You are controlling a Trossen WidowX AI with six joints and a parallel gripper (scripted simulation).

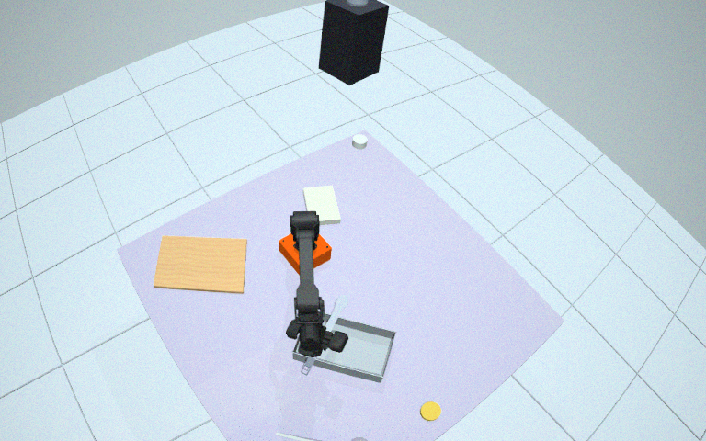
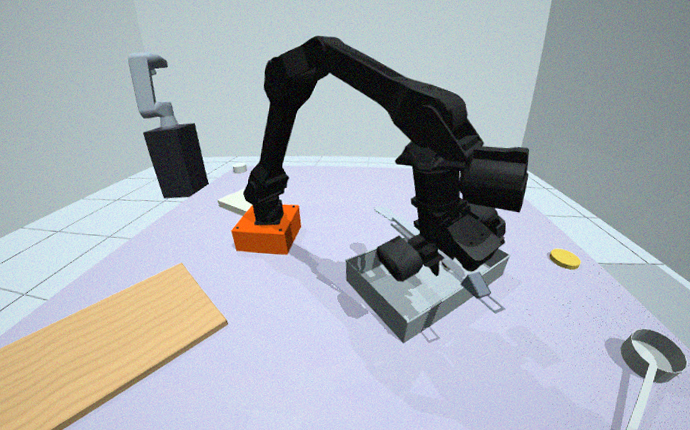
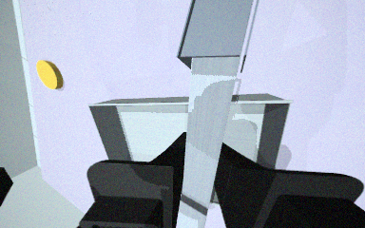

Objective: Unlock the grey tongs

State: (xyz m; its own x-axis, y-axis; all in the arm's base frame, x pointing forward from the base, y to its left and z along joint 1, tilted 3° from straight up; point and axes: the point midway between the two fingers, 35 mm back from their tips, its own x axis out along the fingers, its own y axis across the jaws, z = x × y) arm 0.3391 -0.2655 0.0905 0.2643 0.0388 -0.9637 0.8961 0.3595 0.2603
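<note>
The grey tongs (image 1: 335,312) (image 2: 475,284) (image 3: 209,109) are between my fingers, a little above the roasting tin (image 1: 387,356) (image 2: 376,300) (image 3: 110,130), and cross over its left part in the top view. Their blue-grey block and wire loop stick out past the tin's front wall; the long arms reach back over the other side. The arms look closed together. My gripper (image 2: 437,263) (image 3: 195,136) is shut on them partway along their length. The wooden board (image 1: 200,264) (image 2: 113,335) lies apart, with nothing on it. The wrist hides the gripped part in the top view.
The orange arm base (image 2: 262,240) stands between board and tin, with a cream slab (image 1: 323,203) behind it. A yellow disc (image 1: 430,411) (image 2: 564,258) (image 3: 48,74) lies beyond the tin. A round pan (image 2: 653,370) with a long handle is at the exterior view's right.
</note>
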